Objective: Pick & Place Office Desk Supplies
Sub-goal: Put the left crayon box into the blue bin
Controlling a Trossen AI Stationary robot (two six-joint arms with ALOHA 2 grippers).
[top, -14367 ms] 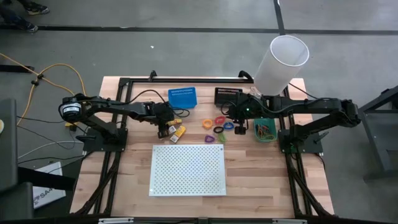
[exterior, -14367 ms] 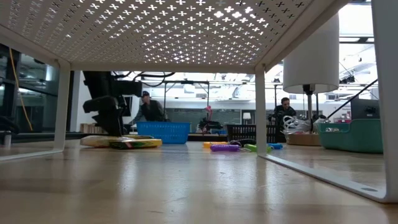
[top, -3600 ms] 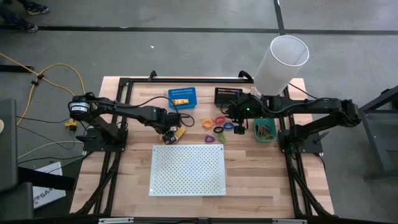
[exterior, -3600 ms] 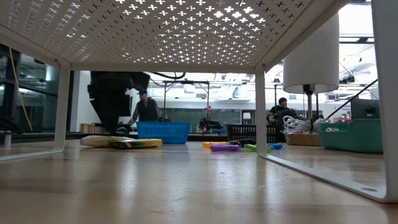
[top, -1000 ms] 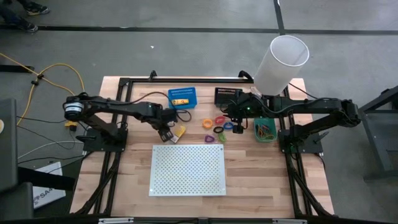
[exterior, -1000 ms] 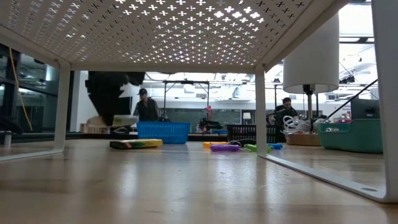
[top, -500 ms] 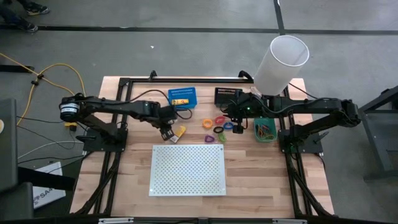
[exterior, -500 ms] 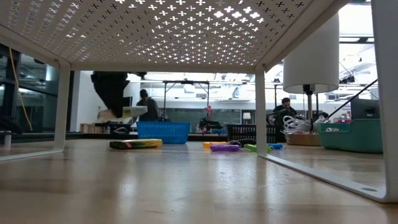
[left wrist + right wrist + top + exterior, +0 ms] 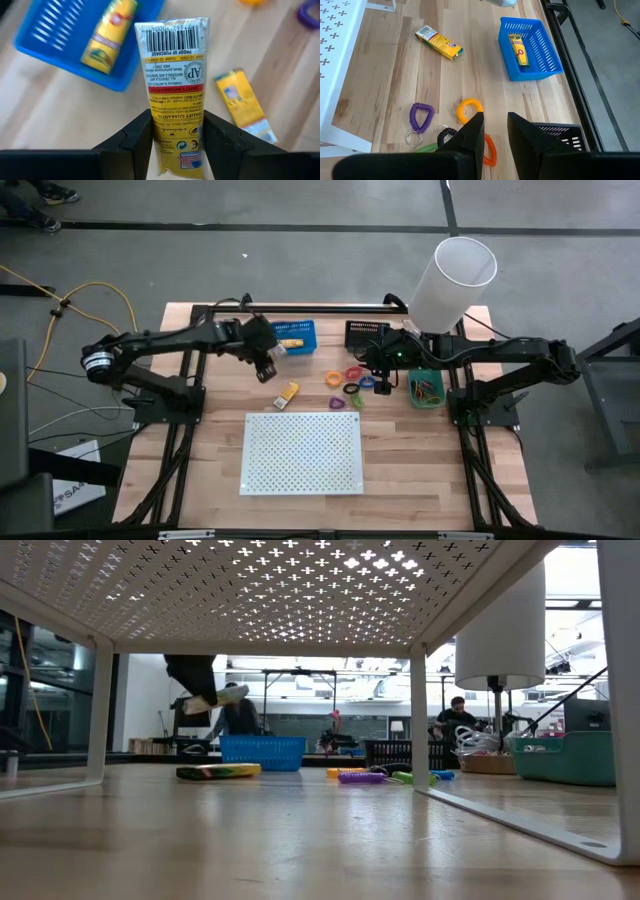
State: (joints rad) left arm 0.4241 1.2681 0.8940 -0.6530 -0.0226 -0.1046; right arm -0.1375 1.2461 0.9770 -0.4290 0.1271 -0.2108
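Our left end effector [image 9: 177, 145], clamped on a yellow packet [image 9: 176, 90] near the blue bin [image 9: 294, 336], could drop it outside onto the worktop [image 9: 400, 460] if released early, while the right end effector [image 9: 495, 132] waits slightly apart, holding nothing.

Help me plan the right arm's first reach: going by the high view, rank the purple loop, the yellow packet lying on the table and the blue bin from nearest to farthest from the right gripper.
Measured from the right gripper:
1. purple loop, just to its left among the loops.
2. blue bin, farther left and toward the table's back edge.
3. yellow packet lying on the table, far left, above the white board's corner; only slightly farther than the bin.
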